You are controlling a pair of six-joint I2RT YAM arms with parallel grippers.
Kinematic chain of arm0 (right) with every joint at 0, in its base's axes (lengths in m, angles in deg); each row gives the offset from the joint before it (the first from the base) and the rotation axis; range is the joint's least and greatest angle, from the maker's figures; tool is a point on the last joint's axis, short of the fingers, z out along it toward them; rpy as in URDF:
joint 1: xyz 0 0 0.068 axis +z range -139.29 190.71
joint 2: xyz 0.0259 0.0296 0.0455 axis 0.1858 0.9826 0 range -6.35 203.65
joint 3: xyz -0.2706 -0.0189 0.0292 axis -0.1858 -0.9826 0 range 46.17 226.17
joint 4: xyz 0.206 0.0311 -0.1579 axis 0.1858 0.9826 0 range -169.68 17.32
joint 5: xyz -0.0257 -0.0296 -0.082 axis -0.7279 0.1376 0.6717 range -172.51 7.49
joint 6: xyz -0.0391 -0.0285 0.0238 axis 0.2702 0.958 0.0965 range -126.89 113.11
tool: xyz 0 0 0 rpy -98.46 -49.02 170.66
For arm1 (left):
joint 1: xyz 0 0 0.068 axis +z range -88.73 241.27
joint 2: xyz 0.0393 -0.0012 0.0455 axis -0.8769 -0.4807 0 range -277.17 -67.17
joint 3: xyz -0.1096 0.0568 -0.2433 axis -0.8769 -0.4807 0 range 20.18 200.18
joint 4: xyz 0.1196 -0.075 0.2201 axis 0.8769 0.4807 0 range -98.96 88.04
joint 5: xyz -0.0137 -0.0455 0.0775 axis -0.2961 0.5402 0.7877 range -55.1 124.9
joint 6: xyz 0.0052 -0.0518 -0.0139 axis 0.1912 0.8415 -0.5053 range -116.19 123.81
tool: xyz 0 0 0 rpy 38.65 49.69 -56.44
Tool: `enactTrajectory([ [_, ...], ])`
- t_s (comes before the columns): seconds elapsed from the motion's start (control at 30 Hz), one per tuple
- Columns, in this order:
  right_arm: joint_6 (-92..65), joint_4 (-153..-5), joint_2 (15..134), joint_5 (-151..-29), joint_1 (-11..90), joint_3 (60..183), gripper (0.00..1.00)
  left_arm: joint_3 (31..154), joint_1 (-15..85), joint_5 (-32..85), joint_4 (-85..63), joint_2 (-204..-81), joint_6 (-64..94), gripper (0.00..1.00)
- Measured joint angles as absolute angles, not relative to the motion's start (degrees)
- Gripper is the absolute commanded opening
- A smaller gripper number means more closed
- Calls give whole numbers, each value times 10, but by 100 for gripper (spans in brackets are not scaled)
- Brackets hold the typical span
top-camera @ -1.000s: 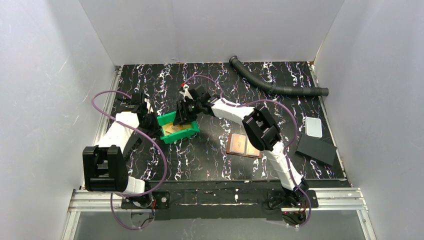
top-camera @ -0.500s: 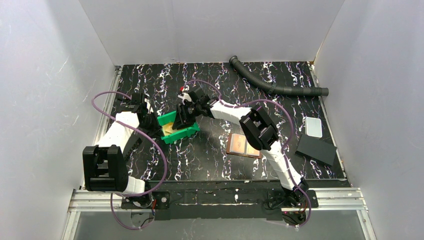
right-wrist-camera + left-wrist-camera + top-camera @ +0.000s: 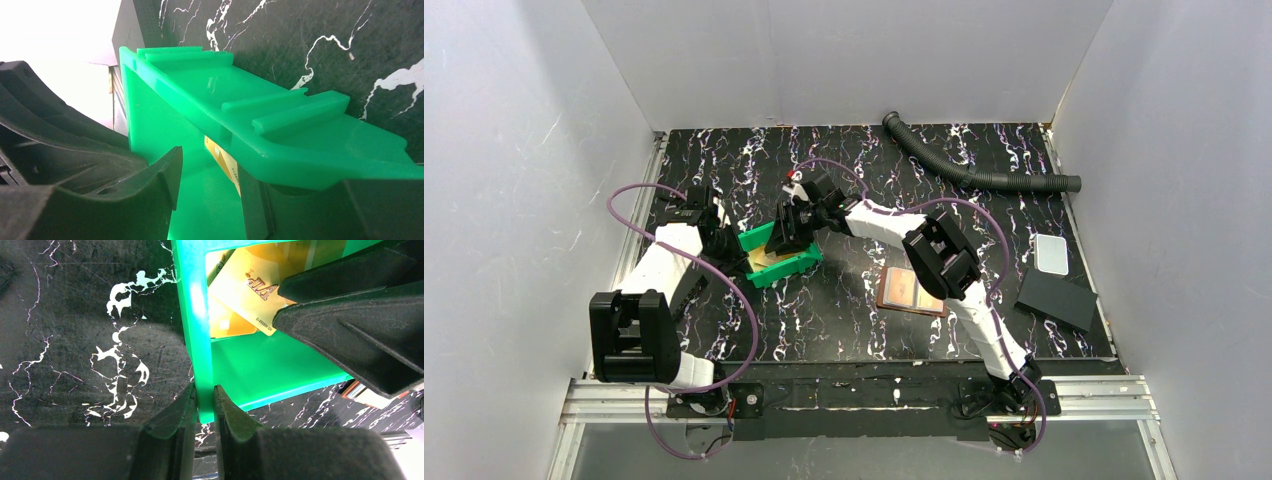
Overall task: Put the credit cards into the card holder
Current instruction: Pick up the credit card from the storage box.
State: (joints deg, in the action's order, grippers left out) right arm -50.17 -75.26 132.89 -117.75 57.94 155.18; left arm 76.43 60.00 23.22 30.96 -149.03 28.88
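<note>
Black marbled table (image 3: 844, 330), white enclosure walls on three sides.

Nearest the arm bases, the card holder (image 3: 904, 291) lay open and flat, right of centre. The right arm (image 3: 942, 262) had its elbow over the holder's right edge. Whether any card sat in its pockets was too small to tell.

Farther in, left of centre, stood the green bin (image 3: 789, 267). The credit cards (image 3: 240, 290) lay inside it, a gold one askew over another. The left gripper (image 3: 204, 400) was pinched shut on the bin's side wall. The right gripper (image 3: 210, 177) reached into the bin with jaws apart and a card edge between them. Whether either pad bore on that card could not be told.

Risks, as judged:
- The cards overlapped and lay low in the bin, so a closing pinch could skid off or lift two at once.
- The bin walls crowded the fingers. A finger catching the rim could tip or drag the bin, and the thin-wall pinch was the only restraint.
- A loosely held card could drop during transfer to the holder.

Other items:
- A black sheet (image 3: 1056, 297) and a pale plate (image 3: 1051, 254) lay near the right edge, well apart from the bin.
- A corrugated hose (image 3: 969, 172) lay along the far side.
- None of them lay between bin and holder. Only the right arm's own elbow crowded the holder.
</note>
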Motion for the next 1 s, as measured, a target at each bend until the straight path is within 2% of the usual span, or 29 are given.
enactTrajectory([
  [0.2, -478, -712, 1327, -1137, 580, 1577, 58, 764, 600, 232, 308, -1490, 289, 0],
  [0.33, -434, -657, 1327, -1103, 573, 1608, 64, 764, 600, 231, 307, -1490, 289, 0],
  [0.87, -365, -580, 1335, -1035, 610, 1646, 67, 764, 600, 228, 306, -1490, 295, 0],
  [1.0, -358, -569, 1343, -1016, 622, 1664, 63, 764, 600, 227, 308, -1490, 299, 0],
])
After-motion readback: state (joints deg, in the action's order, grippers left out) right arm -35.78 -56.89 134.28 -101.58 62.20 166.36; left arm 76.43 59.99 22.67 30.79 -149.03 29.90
